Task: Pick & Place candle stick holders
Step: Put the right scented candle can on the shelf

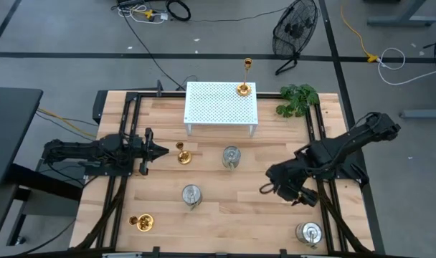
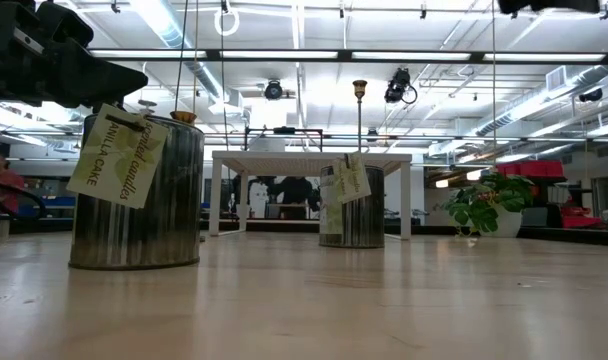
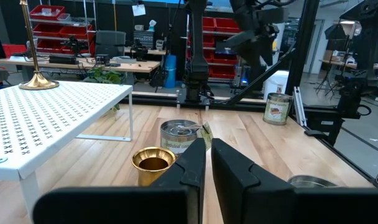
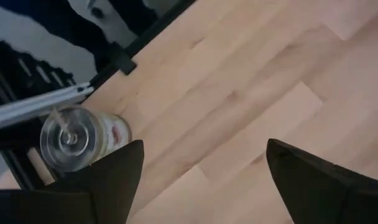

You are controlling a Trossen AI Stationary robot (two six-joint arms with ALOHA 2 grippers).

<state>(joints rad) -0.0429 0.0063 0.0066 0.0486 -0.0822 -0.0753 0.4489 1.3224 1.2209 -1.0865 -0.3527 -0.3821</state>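
A tall gold candle stick holder [image 1: 244, 77] stands by its round base on the white perforated rack [image 1: 211, 107] at the far side. Two more gold holders [image 1: 183, 154] [image 1: 141, 223] and three silver can-like holders [image 1: 231, 157] [image 1: 191, 194] [image 1: 309, 233] stand on the wooden table. My left gripper [image 1: 160, 151] hovers shut at the left, pointing level toward the nearest gold holder [image 3: 153, 163] without touching it. My right gripper [image 1: 281, 192] hangs open above the table's right part, tipped downward. The near-right silver holder [image 4: 77, 137] lies beyond its fingers.
A green leafy plant [image 1: 298, 99] sits at the far right corner beside the rack. Black frame rails [image 1: 320, 143] run along the table's left and right sides. Bare wood shows between the silver holders and my right gripper [image 4: 201, 180].
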